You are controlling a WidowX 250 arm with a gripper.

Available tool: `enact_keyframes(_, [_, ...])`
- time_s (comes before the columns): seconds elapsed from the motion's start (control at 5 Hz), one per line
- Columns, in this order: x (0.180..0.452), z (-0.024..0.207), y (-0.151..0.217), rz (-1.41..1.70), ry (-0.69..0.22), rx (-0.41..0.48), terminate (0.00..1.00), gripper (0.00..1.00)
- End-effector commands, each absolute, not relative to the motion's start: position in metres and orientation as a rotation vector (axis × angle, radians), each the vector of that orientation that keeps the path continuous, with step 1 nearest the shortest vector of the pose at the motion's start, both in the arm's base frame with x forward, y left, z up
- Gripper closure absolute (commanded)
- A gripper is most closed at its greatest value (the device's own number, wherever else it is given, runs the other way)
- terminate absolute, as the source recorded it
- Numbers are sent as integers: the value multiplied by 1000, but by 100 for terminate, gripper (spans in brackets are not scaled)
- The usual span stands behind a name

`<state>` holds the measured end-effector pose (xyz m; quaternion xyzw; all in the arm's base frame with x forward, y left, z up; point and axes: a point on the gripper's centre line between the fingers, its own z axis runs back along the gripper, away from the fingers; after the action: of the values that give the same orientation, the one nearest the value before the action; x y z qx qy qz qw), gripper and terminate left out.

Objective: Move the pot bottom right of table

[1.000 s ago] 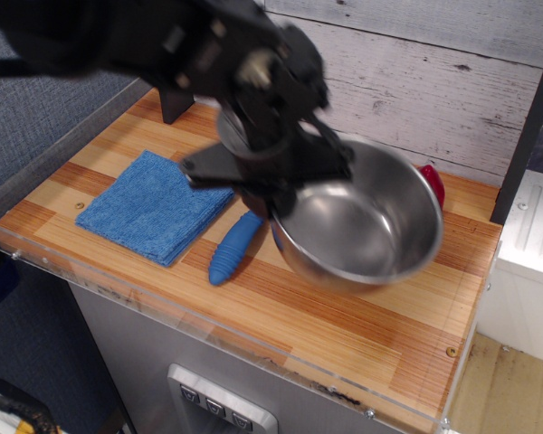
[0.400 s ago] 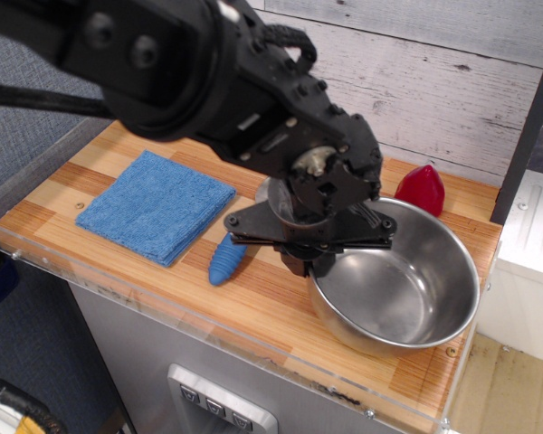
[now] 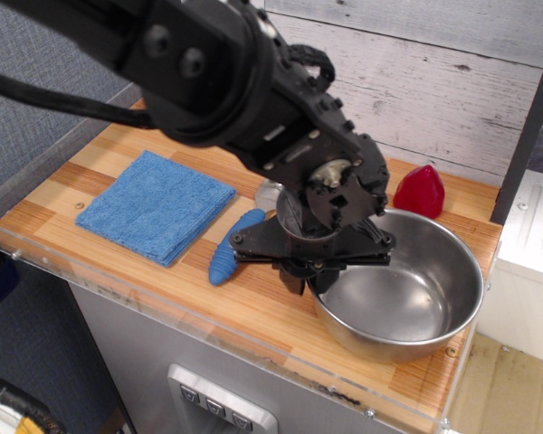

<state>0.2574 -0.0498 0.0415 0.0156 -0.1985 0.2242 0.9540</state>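
Observation:
The pot, a large shiny steel bowl, sits upright on the striped wood table at its front right corner, close to the acrylic rim. My black gripper reaches down over the pot's left rim, and its fingers look closed on that rim. The arm hides the rim's far left part.
A folded blue cloth lies at the left. A spoon with a blue ribbed handle lies between the cloth and the pot. A small red cone stands behind the pot near the back wall. A white cabinet is past the table's right edge.
The pot was lifted and tilted near the table's middle. It has moved right and toward the front with my gripper, and now rests level at the front right corner.

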Motion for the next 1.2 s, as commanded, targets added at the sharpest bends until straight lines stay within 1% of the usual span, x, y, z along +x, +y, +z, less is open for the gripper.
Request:
enact_keyframes(0.0, [258,51,-51,492,-436,26,0,0])
enact_keyframes(0.2, [258,54,-51,499,-438,19,0,0])
enact_keyframes(0.4, [257,71,-45,502,-468,13,0,0])
enact_keyframes(0.6, [253,96,-40,523,-518,-26,0,0])
enact_keyframes(0.8, [247,116,-37,518,-560,-37,0,0])
enact_keyframes(1.0, [247,116,-37,518,-560,-37,0,0])
